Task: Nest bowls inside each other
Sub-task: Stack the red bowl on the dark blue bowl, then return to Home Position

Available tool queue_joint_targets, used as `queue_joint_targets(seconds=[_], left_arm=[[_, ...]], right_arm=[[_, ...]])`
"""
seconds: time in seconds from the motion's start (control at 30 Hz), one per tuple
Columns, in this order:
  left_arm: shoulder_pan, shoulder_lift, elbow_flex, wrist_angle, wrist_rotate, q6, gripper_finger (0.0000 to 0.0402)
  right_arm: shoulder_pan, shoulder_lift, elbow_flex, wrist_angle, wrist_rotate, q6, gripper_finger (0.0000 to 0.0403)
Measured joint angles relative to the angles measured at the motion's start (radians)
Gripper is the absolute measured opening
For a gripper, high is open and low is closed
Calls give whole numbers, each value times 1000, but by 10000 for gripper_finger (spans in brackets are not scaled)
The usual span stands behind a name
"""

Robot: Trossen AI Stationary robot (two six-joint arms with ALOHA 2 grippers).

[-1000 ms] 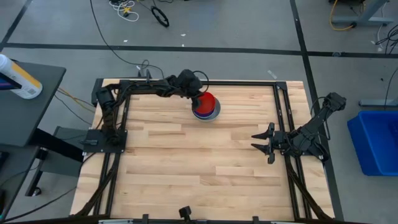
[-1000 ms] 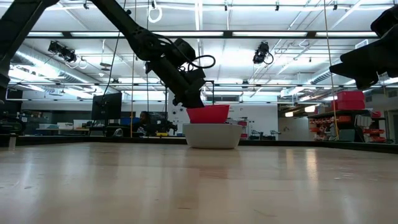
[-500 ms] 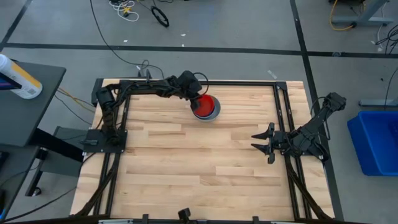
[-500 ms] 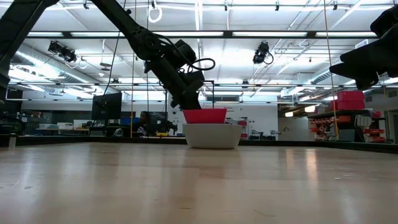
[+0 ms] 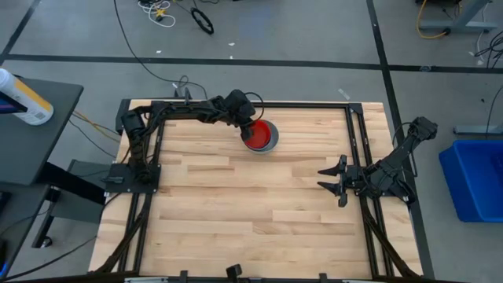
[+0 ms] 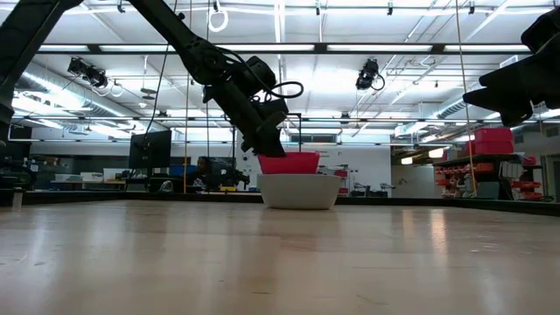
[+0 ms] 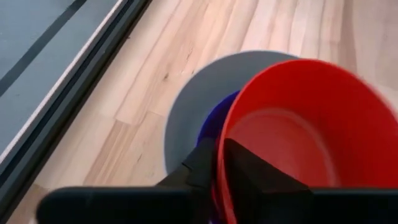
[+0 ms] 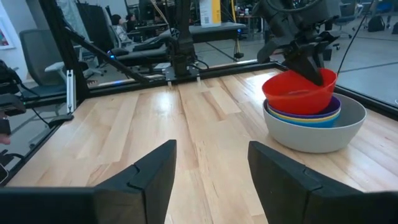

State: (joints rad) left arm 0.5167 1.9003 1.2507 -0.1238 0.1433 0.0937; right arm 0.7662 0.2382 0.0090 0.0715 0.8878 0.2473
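The room beyond the wooden table (image 5: pixel 236 196) is a wide workshop with strip lights overhead, grey floor crossed by dark tape lines, cables lying loose on it, a blue bin (image 5: pixel 475 179) off the table's right side and a dark side table (image 5: pixel 35 126) off its left carrying a white bottle (image 5: pixel 23 98). In the right wrist view a person sits at a desk far back in the room. A black frame (image 5: pixel 134 157) runs round the table's edges and carries both arms.

The grey bowl (image 8: pixel 314 134) stands near the table's far edge, about midway across, with the yellow bowl (image 8: pixel 301 117) and dark blue bowl (image 8: pixel 333 106) nested in it. The red bowl (image 8: pixel 298 93) sits on top of the stack, slightly tilted. The left gripper (image 5: pixel 245 126) is at the stack; the left wrist view shows its two fingers just opening around the red bowl's near rim, one inside and one outside. The light blue bowl can be made out under the yellow one.

The right gripper (image 5: pixel 330 179) waits well apart, over the table's right side, its fingers spread with nothing between them.

Compared with a second ago, the red bowl has come down from a raised, tilted position into the stack, while the right arm has not moved
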Motion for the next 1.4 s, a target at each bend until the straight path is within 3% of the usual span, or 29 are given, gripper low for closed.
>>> queue_joint_targets(seconds=[0.37,0.6,0.77,0.97,1.13,1.23,1.4], left_arm=[[6,0,-1,31,-11,9,153],[10,0,-1,100,-35,19,197],[42,0,-1,80,-45,-27,201],[51,0,-5,5,-147,-35,190],[46,-1,-18,12,-145,-29,188],[37,-9,-17,21,-92,-29,190],[-14,-52,-18,35,93,1,189]], right_arm=[[0,0,0,0,0,0,205],[0,0,0,0,0,0,201],[0,0,0,0,0,0,209],[0,0,0,0,0,0,212],[0,0,0,0,0,0,203],[0,0,0,0,0,0,198],[0,0,0,0,0,0,194]])
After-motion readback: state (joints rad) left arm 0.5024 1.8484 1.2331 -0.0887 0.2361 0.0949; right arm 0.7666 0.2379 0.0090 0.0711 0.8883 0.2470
